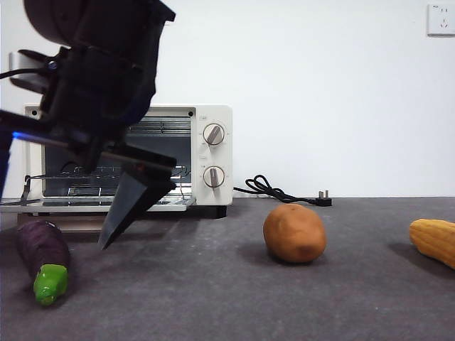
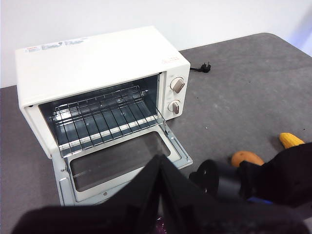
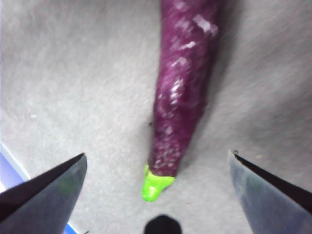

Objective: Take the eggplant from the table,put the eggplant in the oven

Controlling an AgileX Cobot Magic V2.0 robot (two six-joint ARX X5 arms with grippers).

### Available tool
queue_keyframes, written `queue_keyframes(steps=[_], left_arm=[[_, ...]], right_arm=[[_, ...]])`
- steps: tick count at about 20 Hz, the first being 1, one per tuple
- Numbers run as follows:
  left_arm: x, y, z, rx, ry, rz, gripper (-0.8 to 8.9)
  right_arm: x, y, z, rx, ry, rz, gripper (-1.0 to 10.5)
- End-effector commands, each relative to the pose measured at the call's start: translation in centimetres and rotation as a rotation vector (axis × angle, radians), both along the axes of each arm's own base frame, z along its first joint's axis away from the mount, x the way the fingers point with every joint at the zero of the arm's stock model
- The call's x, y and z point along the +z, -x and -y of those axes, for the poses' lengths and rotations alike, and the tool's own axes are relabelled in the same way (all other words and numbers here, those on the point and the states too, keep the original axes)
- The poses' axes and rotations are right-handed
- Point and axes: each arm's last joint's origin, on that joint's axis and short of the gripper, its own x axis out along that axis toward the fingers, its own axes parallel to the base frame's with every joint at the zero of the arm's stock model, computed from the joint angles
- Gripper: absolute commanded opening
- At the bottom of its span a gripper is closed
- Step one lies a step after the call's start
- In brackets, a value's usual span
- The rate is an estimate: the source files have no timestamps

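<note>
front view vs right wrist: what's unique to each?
Front only: the oven with its door down, the potato, the corn, the power cord. Right wrist only: the view down between the right gripper's fingers, spread wide either side of the eggplant's green stem end. Both: the right gripper, and the eggplant lying on the table, ungrasped.
</note>
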Motion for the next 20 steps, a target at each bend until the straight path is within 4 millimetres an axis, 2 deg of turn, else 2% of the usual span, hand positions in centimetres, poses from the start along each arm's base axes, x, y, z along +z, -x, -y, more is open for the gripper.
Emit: queue_keyframes(steps=[1,5,10,14,17,20], left_arm=[[-0.06,0.01,-0.01,-0.004,-0.013,0.005,-0.05],[-0.06,0.02,-0.01,-0.004,-0.013,0.005,-0.05],[-0.07,0.03,-0.01,-0.005,-0.013,0.005,-0.05],[-0.1,0.04,-0.01,-0.005,-0.013,0.001,-0.05],[-0.15,0.06,-0.01,-0.006,-0.015,-0.004,-0.05],[-0.16,0.07,-0.01,-0.008,-0.02,-0.003,-0.05]], right_arm=[[-1.35,0.67,-0.72,-0.002,0.026,-0.014,4.9],[-1.87,1.21,-1.13,-0.012,0.044,-0.002,4.9],[-2.18,1.33,-1.27,-0.036,0.057,0.013,2.8],[-2.19,1.27,-1.25,-0.052,0.067,0.034,2.0],[-2.19,1.19,-1.21,-0.061,0.078,0.056,0.6],[-2.19,1.15,-1.19,-0.065,0.082,0.066,0.3]])
